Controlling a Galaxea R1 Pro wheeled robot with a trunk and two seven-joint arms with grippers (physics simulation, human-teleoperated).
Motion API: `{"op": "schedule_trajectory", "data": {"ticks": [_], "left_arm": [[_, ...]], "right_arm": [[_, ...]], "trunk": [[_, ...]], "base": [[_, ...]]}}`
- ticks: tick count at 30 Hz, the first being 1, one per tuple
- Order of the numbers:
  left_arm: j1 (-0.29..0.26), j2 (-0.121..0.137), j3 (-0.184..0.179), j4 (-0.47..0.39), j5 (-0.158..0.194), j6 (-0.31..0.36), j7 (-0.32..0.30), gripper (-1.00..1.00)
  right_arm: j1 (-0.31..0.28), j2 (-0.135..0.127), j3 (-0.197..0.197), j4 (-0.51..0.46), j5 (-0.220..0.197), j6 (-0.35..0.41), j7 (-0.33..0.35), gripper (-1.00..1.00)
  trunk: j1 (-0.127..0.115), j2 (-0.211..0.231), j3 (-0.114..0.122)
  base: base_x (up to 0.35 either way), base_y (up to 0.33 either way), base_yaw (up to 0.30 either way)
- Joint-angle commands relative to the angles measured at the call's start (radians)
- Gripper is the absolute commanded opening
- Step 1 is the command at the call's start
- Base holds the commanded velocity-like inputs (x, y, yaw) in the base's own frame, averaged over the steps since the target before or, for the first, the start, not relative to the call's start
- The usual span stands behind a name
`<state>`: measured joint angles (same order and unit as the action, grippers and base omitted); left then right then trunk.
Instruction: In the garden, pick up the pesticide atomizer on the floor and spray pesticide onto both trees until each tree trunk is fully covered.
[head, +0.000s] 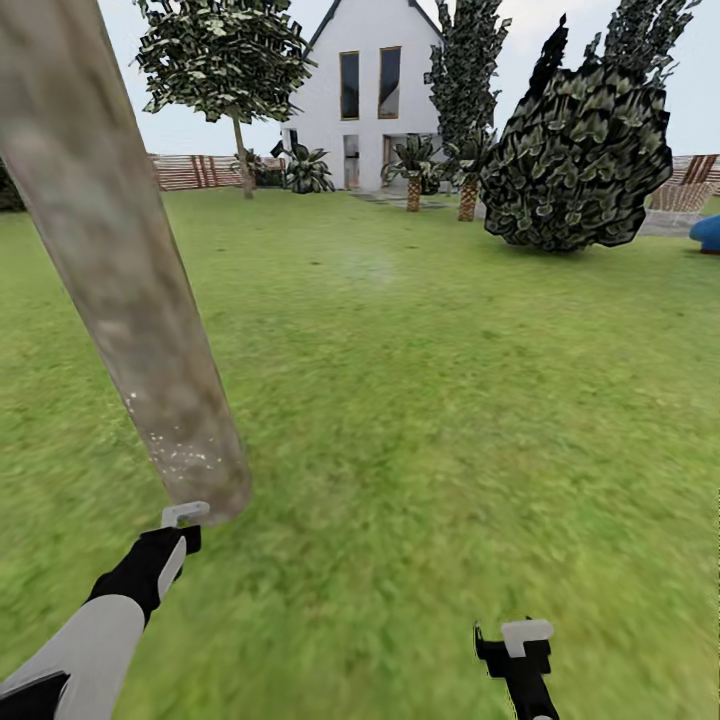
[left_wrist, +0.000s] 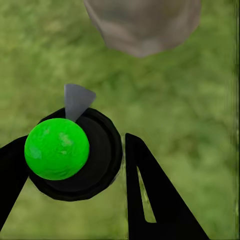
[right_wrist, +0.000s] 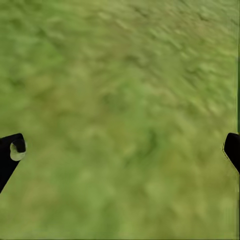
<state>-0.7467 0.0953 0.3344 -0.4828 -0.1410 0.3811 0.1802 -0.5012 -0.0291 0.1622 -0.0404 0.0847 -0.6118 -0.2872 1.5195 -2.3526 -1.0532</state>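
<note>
Tree trunk (head: 120, 260): a thick mottled grey-tan column at near left, its long axis leaning from upper left down to its base in the grass lawn (head: 450, 400); pale specks dot the bark low down. Pesticide atomizer (left_wrist: 70, 155): a black round body with a bright green ball cap and a grey cone nozzle, held in the left gripper (left_wrist: 75, 165), whose fingers pinch it from either side. The nozzle points toward the trunk base (left_wrist: 145, 25), which lies near but apart from it. Right gripper (right_wrist: 120, 150): fingers spread wide over bare grass at near right, holding nothing. Judged step: spraying this trunk. The next move probably calls for keeping the nozzle aimed at the bark and sweeping along the column's length.
</note>
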Motion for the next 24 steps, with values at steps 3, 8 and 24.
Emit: {"op": "schedule_trajectory", "data": {"ticks": [3, 8, 24], "left_arm": [[-0.001, -0.001, 0.005, -0.002, -0.011, 0.006, -0.002, -1.00], [-0.001, -0.002, 0.005, -0.002, -0.011, 0.005, -0.002, -1.00], [-0.001, -0.002, 0.005, -0.002, -0.008, 0.005, -0.002, -1.00]], "right_arm": [[0.000, 0.000, 0.005, 0.000, 0.009, 0.001, -0.010, 1.00], [0.000, 0.000, 0.005, 0.000, 0.009, 0.001, -0.010, 1.00], [0.000, 0.000, 0.005, 0.000, 0.009, 0.002, -0.010, 1.00]], "trunk": [[0.000, 0.000, -0.001], [0.000, 0.000, -0.001], [0.000, 0.000, -0.001]], "base": [[0.088, -0.266, 0.007], [0.082, -0.268, 0.000], [0.117, -0.259, 0.170]]}}
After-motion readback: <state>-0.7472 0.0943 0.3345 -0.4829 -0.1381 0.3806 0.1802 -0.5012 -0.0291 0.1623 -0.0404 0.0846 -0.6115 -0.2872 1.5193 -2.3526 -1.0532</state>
